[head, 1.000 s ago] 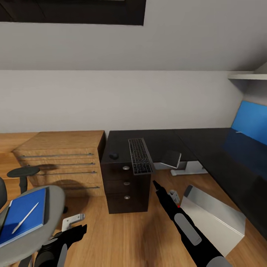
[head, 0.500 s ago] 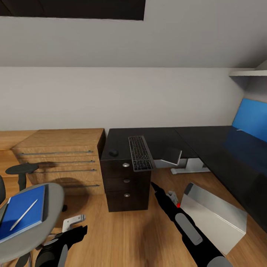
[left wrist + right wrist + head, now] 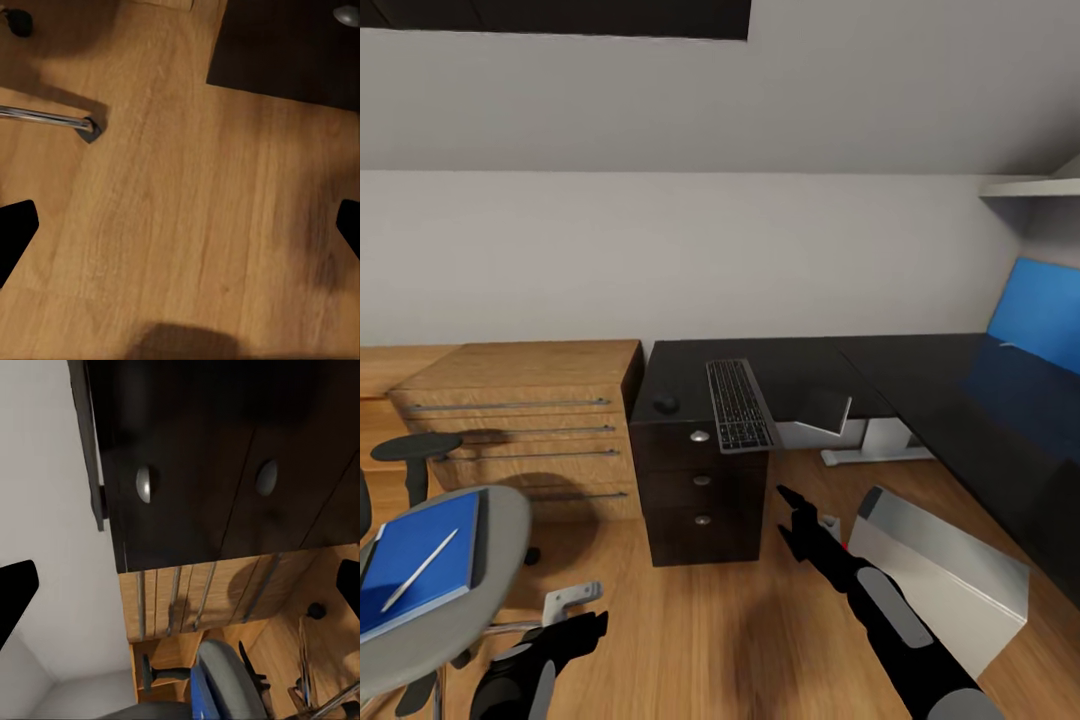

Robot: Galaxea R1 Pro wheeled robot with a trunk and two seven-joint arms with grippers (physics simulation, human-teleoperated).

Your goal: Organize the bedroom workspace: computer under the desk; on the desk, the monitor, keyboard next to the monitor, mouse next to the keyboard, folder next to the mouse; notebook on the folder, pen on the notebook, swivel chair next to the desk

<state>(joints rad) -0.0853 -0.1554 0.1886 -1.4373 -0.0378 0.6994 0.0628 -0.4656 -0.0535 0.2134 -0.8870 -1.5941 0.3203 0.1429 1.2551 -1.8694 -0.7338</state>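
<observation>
The black desk (image 3: 800, 362) carries the keyboard (image 3: 738, 404) over its drawer unit and the small black mouse (image 3: 666, 405) beside it. At the desk's far right stands a blue-faced panel, apparently the monitor (image 3: 1042, 315). The silver computer (image 3: 940, 572) lies on the floor in front of the desk. A tilted grey-white notebook (image 3: 826, 412) shows just under the desk edge. The blue folder (image 3: 422, 565) with the pen (image 3: 418, 571) on it rests on the swivel chair (image 3: 495, 560). My left gripper (image 3: 575, 635) and right gripper (image 3: 792, 515) hang open over the floor, holding nothing.
A light wooden drawer chest (image 3: 525, 415) stands left of the black drawer unit (image 3: 702, 490). The chair's chrome base leg (image 3: 45, 116) reaches across the floor near my left gripper. A white shelf (image 3: 1030, 187) is high on the right wall.
The head camera has shifted, so the whole scene sits slightly higher. My right gripper has turned, and its two spread fingers now show apart.
</observation>
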